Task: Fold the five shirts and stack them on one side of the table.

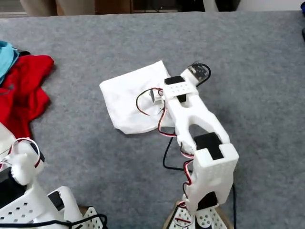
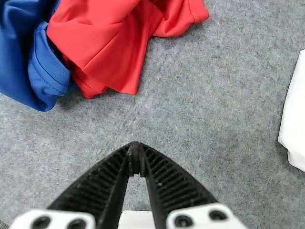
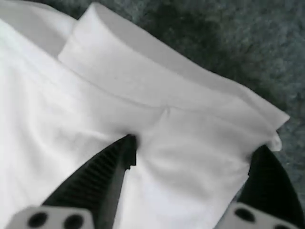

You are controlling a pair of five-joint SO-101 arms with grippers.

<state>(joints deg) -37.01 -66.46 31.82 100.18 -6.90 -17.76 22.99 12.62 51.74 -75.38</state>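
Observation:
A folded white shirt (image 1: 131,98) lies mid-table. My right gripper (image 1: 175,91) is down at the shirt's right edge. In the right wrist view it (image 3: 193,162) is open, its fingers (image 3: 112,167) straddling a fold of the white shirt (image 3: 143,90) near the hem. A crumpled red shirt (image 1: 26,88) and a blue shirt (image 1: 5,55) lie at the table's left edge. My left gripper (image 2: 136,155) is shut and holds nothing, hovering over bare table short of the red shirt (image 2: 114,38) and the blue shirt (image 2: 24,52). The left arm (image 1: 24,167) sits at the front left.
Grey felt table (image 1: 252,71) stretches open to the right and behind the white shirt. An edge of the white shirt (image 2: 295,119) shows in the left wrist view. Cables (image 1: 143,102) loop over the shirt from the right arm.

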